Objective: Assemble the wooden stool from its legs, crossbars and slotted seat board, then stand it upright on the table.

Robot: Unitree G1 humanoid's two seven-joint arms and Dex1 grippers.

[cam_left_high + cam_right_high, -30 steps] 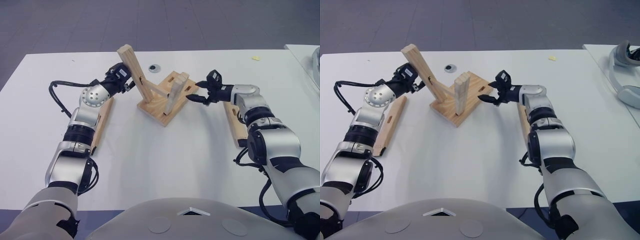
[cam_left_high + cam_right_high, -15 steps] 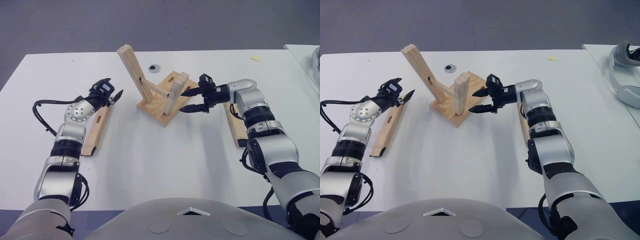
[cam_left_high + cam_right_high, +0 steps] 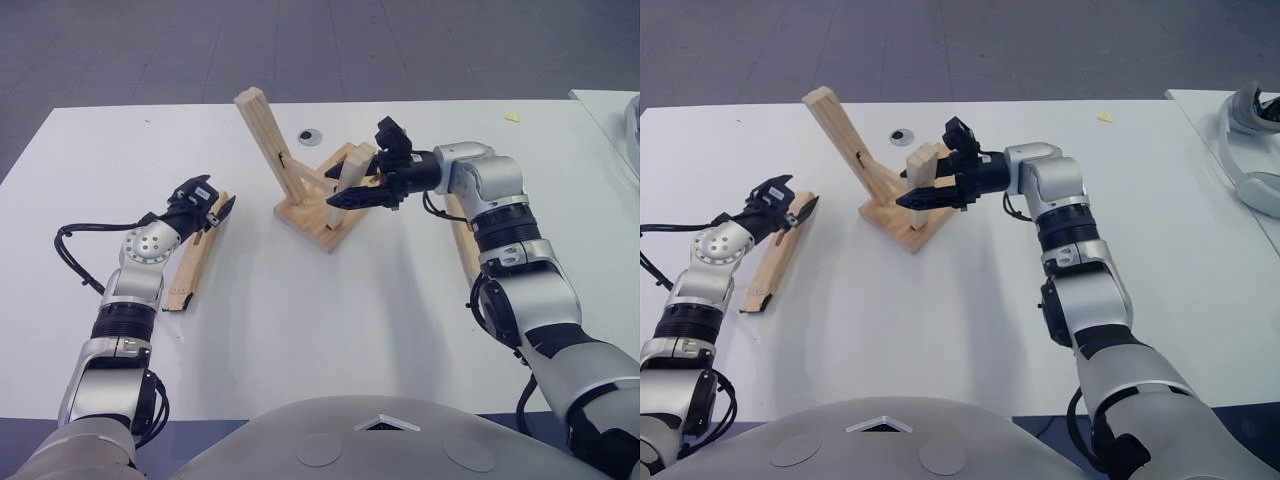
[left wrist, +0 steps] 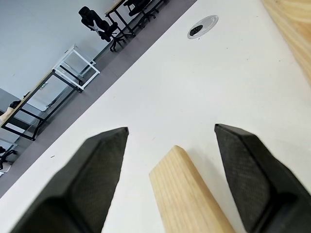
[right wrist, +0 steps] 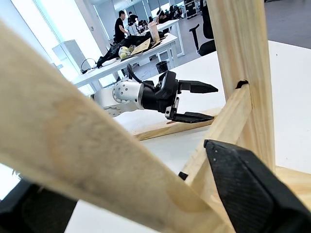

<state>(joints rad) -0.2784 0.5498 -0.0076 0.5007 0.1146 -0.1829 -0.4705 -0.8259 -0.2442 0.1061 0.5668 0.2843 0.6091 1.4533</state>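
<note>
Our right gripper (image 3: 352,192) is spread around the short upright leg (image 3: 918,216) on the seat board (image 3: 303,214), mid-table (image 3: 320,330). Our left gripper (image 3: 218,208) is spread over a loose leg's (image 3: 194,264) end.

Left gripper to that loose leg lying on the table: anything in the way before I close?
Nothing visible. The left gripper is open, and the leg has its end lying between the two fingers, with just table around it. Whether the fingers touch the wood, I cannot tell.
</note>
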